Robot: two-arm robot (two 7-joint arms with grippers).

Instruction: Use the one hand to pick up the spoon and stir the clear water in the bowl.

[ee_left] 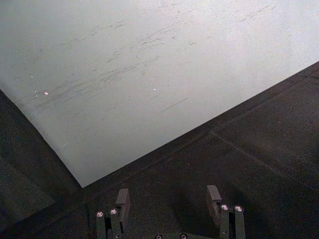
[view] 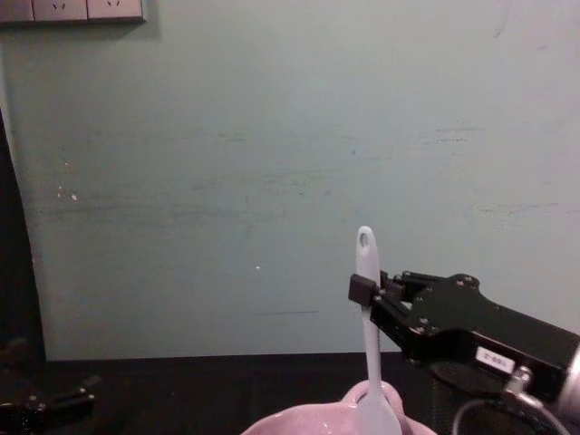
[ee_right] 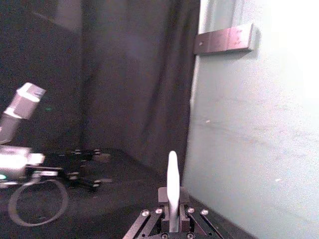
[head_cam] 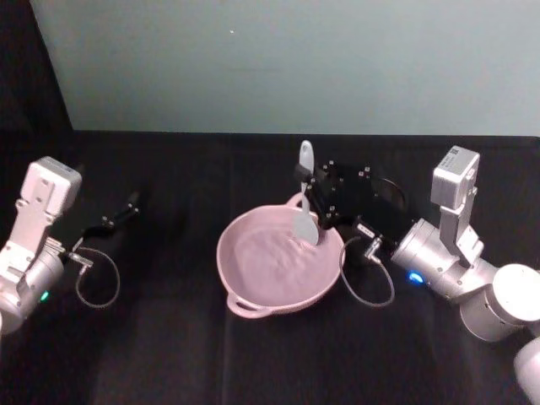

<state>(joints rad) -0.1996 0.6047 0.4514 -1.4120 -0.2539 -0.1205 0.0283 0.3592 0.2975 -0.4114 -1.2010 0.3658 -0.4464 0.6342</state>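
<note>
Pink and glossy, the bowl (head_cam: 283, 305) sits on the black table (head_cam: 169, 354), just below the right gripper (head_cam: 305, 179) and a little to its left, nearer the robot. A small loop handle (head_cam: 249, 308) marks the part of the rim farthest from that gripper. Water (head_cam: 270, 261) lies in the bowl, clear and told only by faint glints on the pink. The spoon (head_cam: 306, 218) is in the bowl as well, its scoop end down inside the rim on the side next to the gripper. In the chest view the scoop shows in front of the bowl's far edge. Whether it reaches the water I cannot tell.

The right gripper is clamped on the spoon's handle, well up its length. The handle stands close to upright, with its tip and oval hole above the fingers and the scoop below them. In the right wrist view the white handle rises straight out from between the closed fingers (ee_right: 163, 195). The black gripper body reaches in from the right over the bowl's far rim, carried by a silver forearm (head_cam: 439, 261). A cable (head_cam: 367, 283) loops down under the wrist, just beside the bowl.

The left gripper (head_cam: 131, 202) hangs low over the table, well apart from the right gripper and the bowl. Its fingers (ee_left: 122, 199) are spread with nothing between them, and the pale wall (ee_left: 149, 74) lies beyond.
</note>
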